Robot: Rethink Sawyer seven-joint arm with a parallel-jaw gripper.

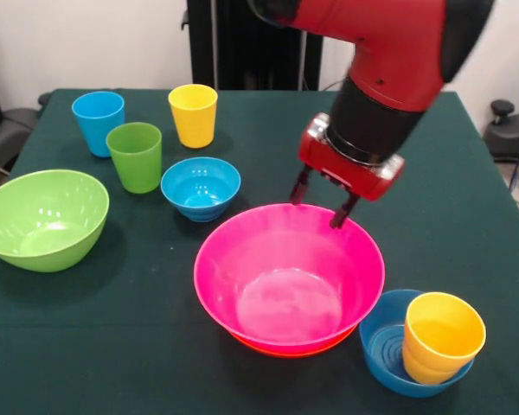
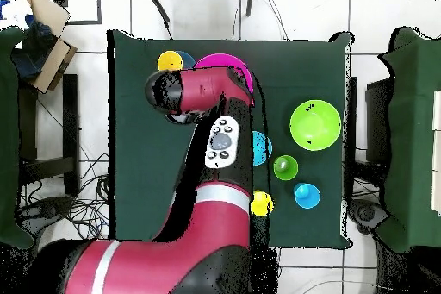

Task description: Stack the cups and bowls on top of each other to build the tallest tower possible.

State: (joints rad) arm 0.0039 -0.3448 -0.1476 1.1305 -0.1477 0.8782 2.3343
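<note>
Plastic this glossy is light, stiff and slippery, so take the pink bowl (image 1: 290, 277), sitting on the orange bowl (image 1: 285, 348) mid-counter, by its thin far rim, where your empty end effector (image 1: 323, 201) hangs spread.

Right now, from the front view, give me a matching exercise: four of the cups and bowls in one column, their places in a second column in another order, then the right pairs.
Things:
1. squat yellow-orange cup
2. large pink bowl
3. large lime green bowl
4. green cup

Places:
A. at the table's left edge in the front view
B. inside a small blue bowl
C. under the gripper, on something orange-red
D. between the light blue cup and the other small blue bowl

Pairs: 1-B, 2-C, 3-A, 4-D
</note>
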